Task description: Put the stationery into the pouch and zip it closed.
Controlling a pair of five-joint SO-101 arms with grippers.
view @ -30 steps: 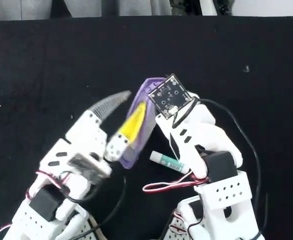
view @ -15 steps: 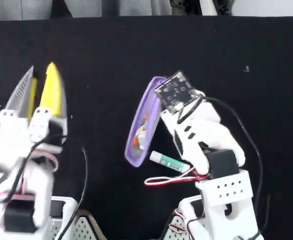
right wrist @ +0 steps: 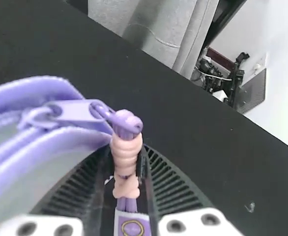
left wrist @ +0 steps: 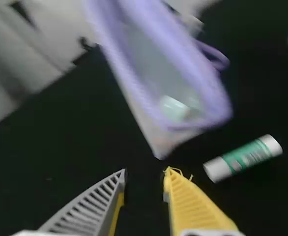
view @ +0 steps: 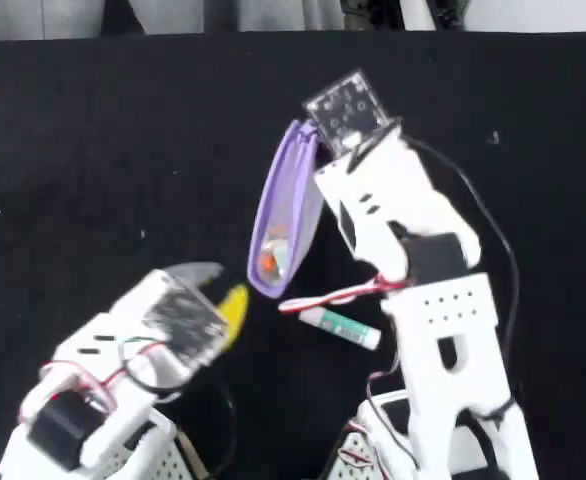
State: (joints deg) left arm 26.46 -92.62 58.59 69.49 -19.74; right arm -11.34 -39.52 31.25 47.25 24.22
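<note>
**A:** Nearest the arm bases, the left gripper (view: 223,287) hangs low over the black table (view: 93,150); its grey and yellow fingers stand a little parted, nothing between them.

**B:** Nothing held there, agreed; and just beyond those tips lies the glue stick (view: 340,325), white with a green label, flat on the table; apart from the gripper, outside the pouch.

**A:** Now the pouch (view: 285,205) itself; lilac, long, stretching away from the bases; its near end sits just beside the glue stick, though whether they touch I cannot tell.

**B:** Look at that near end; orange and pale things (view: 269,258) show inside it.

**A:** Up at the far end, the right gripper (right wrist: 126,160) is clamped tight on the zip pull cord (right wrist: 128,125), a knotted pink and purple cord; the zip slider (right wrist: 68,112) sits right by the fingertips, at the pouch's corner.

**B:** And past the table's far edge, a grey curtain (right wrist: 158,24) hangs.
</note>
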